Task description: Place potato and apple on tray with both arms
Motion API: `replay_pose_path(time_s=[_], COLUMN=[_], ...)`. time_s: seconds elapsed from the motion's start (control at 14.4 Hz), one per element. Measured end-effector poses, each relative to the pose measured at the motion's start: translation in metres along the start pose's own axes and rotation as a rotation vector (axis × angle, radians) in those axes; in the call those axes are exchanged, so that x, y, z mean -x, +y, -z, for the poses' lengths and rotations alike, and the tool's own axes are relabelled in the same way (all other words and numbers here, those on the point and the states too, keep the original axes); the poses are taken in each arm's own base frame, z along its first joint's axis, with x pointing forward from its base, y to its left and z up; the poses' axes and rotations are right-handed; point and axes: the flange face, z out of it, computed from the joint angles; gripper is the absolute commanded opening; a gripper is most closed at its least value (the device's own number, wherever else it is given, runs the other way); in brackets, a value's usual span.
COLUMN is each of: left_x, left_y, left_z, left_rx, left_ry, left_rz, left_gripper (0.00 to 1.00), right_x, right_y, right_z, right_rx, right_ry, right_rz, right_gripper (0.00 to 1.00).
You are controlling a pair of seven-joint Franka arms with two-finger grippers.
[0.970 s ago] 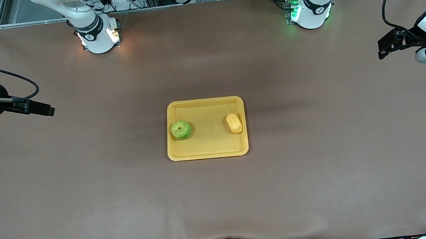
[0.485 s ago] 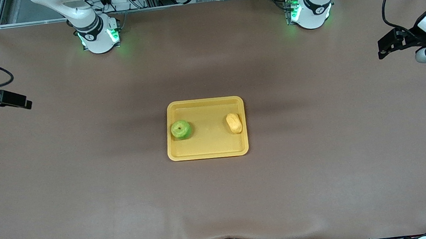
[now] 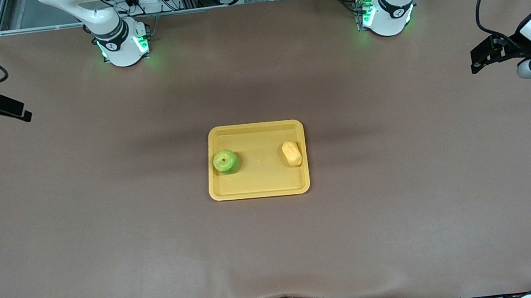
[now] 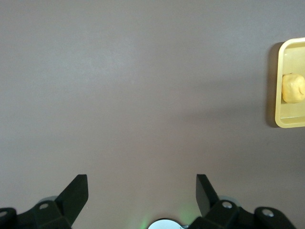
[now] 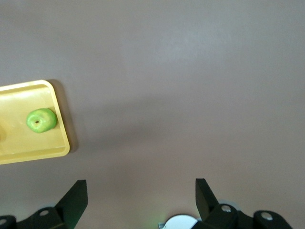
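Both pieces of produce sit on the tray (image 3: 259,189) already, so to my eye the placing is done and what is in hand is the retreat. The apple (image 3: 225,161) rests on the tray floor at the end toward the right arm, close to the rim there. The potato (image 3: 291,153) lies at the end toward the left arm, also close to the rim. The 2 are well apart, with bare tray between them, and neither leans over the edge. The tray itself sits about mid-surface (image 3: 400,213), between the 2 arms' bases.

The right gripper (image 3: 4,107) hangs over the edge of the surface at the right arm's end, well apart from the tray. Its wrist view shows the jaws spread wide with nothing between them, and the tray with the apple (image 5: 42,119) off in the distance. The left gripper (image 3: 483,58) is over the surface at the left arm's end, likewise well clear. Its jaws stand wide and empty too, and its wrist camera catches only the tray's end (image 4: 279,86) with the potato (image 4: 292,88) on it.

Both arms are folded outward and held high, wrists turned so the cameras look down across the brown surface. I would judge the next move calls for little: settle each arm at rest, keeping well away from the tray so nothing gets nudged off.
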Motion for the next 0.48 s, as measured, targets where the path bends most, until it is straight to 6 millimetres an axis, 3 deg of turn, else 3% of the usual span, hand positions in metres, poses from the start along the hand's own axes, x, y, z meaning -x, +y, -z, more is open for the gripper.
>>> replay_pose_path(time_s=[0.28, 0.48], left_x=[0.0, 0.0], left_y=[-0.001, -0.001], left_z=[0.0, 0.0], left_rx=[0.0, 0.0], left_ry=[-0.001, -0.002], left_rz=[0.002, 0.002], left_gripper=[1.0, 1.0], right_x=[0.002, 0.003], right_y=[0.005, 0.006], right_z=[0.034, 0.039], right_rx=[0.049, 0.057], right_ry=[0.091, 0.093], right_rz=[0.016, 0.027], right_gripper=[1.0, 1.0])
